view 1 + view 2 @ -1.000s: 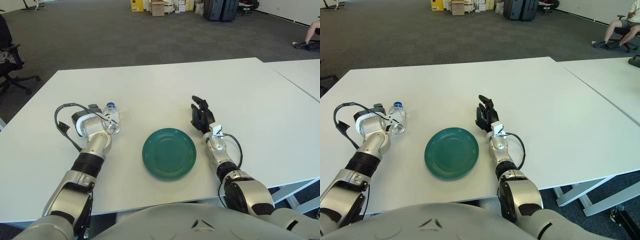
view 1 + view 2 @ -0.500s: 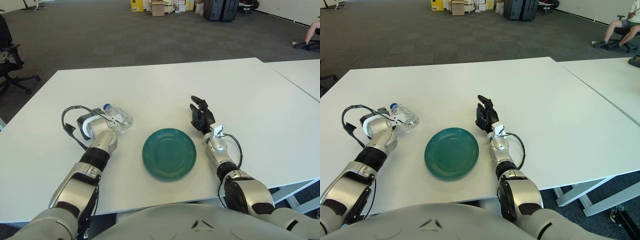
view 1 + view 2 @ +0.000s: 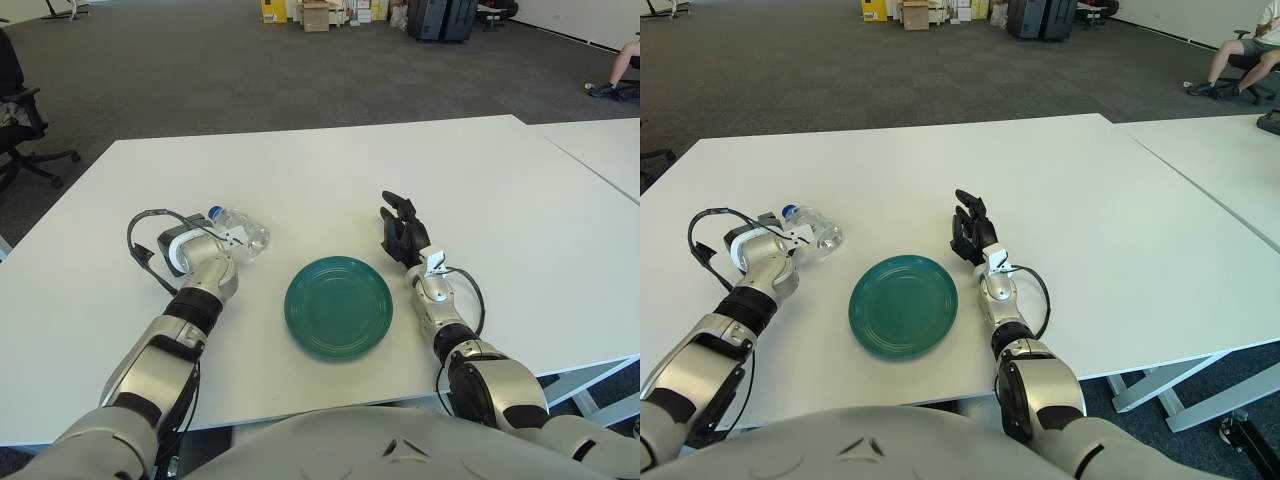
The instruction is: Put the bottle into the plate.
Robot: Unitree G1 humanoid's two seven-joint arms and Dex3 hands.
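The small clear plastic bottle with a blue cap (image 3: 238,232) is tipped well over, lying close to flat, its cap end pointing away toward the far left and its base toward the round dark-green plate (image 3: 338,306). It is held that way because the left hand (image 3: 205,245) has it clasped from the side: the fingers are wrapped round the body of the bottle, and the wrist is rolled so that the bottle leans over the white worktop (image 3: 320,170) instead of standing upright. Whether the bottle's underside brushes the worktop cannot be told from either eye.

Relative to the hand, the bottle sits at the hand's far, right-hand edge, sticking out toward the plate side. It is to the left of the plate and a little beyond its rim, near but not over it; the plate holds nothing. So the grasp looks done, but the carry across to the plate is not under way.

The right hand (image 3: 403,233) shows just beyond the plate's right edge, black fingers relaxed and loosely spread, holding nothing.
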